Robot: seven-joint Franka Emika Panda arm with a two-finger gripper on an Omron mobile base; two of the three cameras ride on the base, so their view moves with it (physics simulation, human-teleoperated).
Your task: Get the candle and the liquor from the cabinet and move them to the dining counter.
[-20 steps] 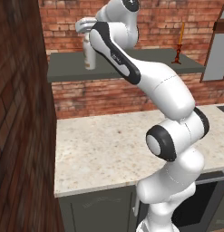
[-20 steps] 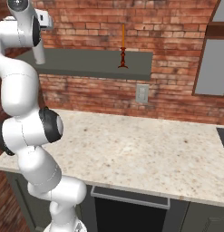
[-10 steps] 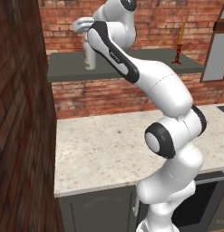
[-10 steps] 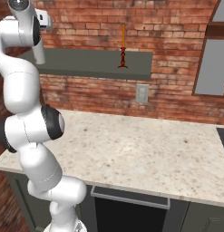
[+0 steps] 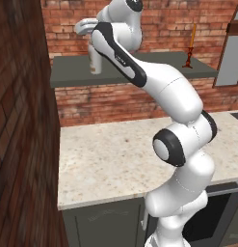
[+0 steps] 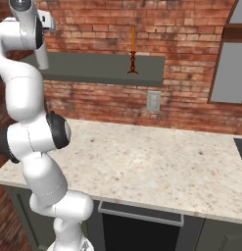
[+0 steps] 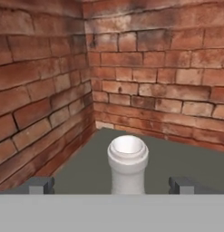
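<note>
Claw point(image 7: 111, 185) spread wide, gripping nothing, straddling the neck of the liquor point(image 7: 127, 164) at lower centre; presumably lined up to close on it. Candle point(image 5: 190, 47) upright, upper right, on the cabinet point(image 5: 139, 70).

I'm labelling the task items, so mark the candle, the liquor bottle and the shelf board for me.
candle point(image 6: 133, 38): right base view, on the orange taper.
liquor bottle point(image 7: 127, 159): hand view, on the neck below the mouth.
shelf board point(image 6: 98, 66): right base view, on its bare top.
</note>
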